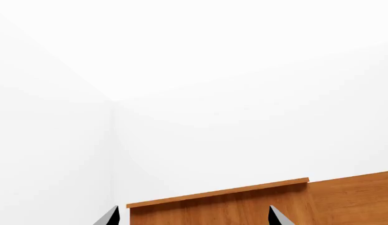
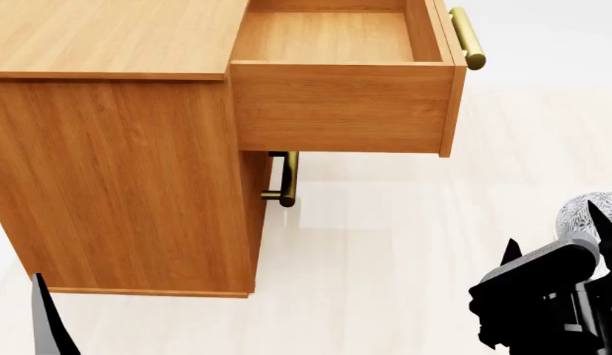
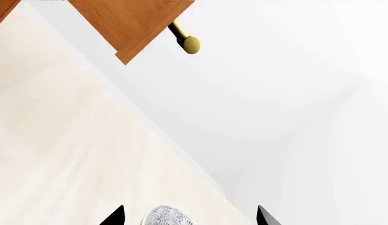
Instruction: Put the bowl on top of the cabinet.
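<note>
The bowl [image 2: 588, 209], small and white with a dense grey floral pattern, sits low at the far right of the head view, over the pale floor. My right gripper [image 2: 559, 238] is open but not yet around it. In the right wrist view the bowl [image 3: 164, 217] lies between the two wide-apart dark fingertips, closer to one of them, and I cannot tell whether either touches it. The orange-brown cabinet [image 2: 119, 170] stands at the left with its flat top showing. My left gripper [image 1: 194, 218] is open and empty, facing a cabinet panel [image 1: 244, 206]. One of its fingertips [image 2: 46, 319] shows at the lower left.
The cabinet's top drawer [image 2: 335, 89] is pulled out, with nothing in it, and its brass bar handle [image 2: 467, 37] points toward my right arm. A second brass handle [image 2: 286, 181] sits below it. Pale floor [image 2: 385, 244] lies between the cabinet and the bowl. White walls stand behind.
</note>
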Motion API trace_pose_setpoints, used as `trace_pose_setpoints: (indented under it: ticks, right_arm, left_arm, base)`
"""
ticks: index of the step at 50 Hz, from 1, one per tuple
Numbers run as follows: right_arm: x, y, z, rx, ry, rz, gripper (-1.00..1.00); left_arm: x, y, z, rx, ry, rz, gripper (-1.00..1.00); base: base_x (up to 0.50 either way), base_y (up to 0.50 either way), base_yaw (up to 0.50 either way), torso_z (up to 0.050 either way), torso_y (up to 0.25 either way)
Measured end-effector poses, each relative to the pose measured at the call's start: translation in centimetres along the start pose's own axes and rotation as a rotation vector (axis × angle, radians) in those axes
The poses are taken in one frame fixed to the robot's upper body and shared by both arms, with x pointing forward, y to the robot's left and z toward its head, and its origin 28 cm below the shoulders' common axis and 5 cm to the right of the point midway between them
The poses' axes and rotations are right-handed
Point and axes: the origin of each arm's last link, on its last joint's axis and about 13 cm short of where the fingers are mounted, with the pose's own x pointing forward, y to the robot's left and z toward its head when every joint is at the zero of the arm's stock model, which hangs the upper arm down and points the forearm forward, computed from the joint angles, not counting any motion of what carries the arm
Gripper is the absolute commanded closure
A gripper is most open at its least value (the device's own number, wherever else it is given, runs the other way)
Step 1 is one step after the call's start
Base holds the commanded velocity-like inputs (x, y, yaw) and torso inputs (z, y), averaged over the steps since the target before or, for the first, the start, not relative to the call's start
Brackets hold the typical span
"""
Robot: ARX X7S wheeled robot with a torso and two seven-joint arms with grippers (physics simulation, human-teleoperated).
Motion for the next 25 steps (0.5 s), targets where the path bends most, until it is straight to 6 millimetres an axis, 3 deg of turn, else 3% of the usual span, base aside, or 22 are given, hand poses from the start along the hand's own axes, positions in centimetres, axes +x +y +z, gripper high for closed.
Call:
trace_pose_setpoints:
  ticks: [25]
  right_arm:
    - [2.9,-0.7,-3.6,-0.079,0.191,0.084,-1.0]
  left_arm:
    - [-0.2,-0.1,-0.1,-0.003,0.012,-0.005,-1.0]
  base:
    - [0.0,0.0,0.0,0.0,0.0]
